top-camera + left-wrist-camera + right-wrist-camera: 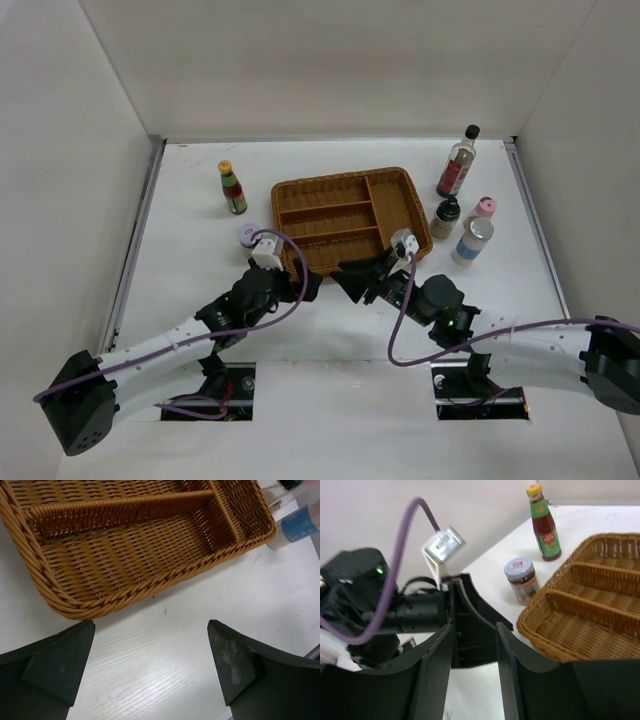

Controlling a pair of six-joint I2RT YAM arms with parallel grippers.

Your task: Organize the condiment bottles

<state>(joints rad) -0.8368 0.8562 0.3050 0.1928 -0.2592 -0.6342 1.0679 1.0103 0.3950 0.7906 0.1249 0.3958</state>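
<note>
Top external shows all six bottles standing on the counter, none in the tray. The sauce bottle and white-lidded jar stand left of it; the tall bottle, shaker, pink-capped jar and silver-lidded jar cluster on its right. Both arms meet at the tray's near edge, left jaws spread wide, right jaws parted narrowly, neither holding anything, so sorting looks unstarted.

Labels on the sauce bottle and jar are unreadable.
</note>
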